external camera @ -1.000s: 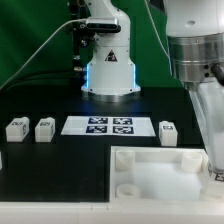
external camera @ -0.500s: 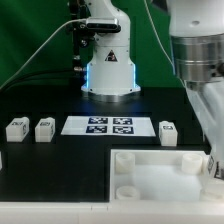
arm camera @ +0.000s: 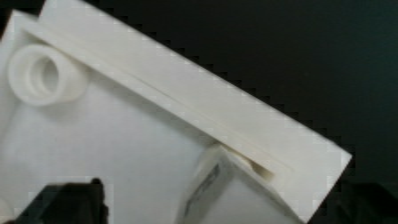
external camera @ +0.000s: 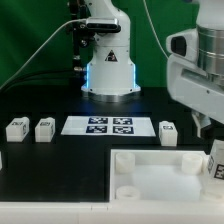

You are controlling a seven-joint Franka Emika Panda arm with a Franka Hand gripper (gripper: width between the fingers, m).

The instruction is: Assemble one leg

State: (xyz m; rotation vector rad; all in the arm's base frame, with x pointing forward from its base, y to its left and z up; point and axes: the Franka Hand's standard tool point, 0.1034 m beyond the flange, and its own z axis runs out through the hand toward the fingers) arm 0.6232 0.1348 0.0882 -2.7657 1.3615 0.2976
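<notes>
My gripper has turned since a second ago, baring more of a leg that it partly hid before. The leg stands upright at the tray's edge on the exterior view's right, marker facing the camera. My gripper hangs just above it. My jaws are spread. Only the exterior view shows three more legs on the table, the marker board between them, and another robot's base. The wrist view gives the tray close up, with a round hole and two dark fingers. The table is black; a green curtain hangs behind.
</notes>
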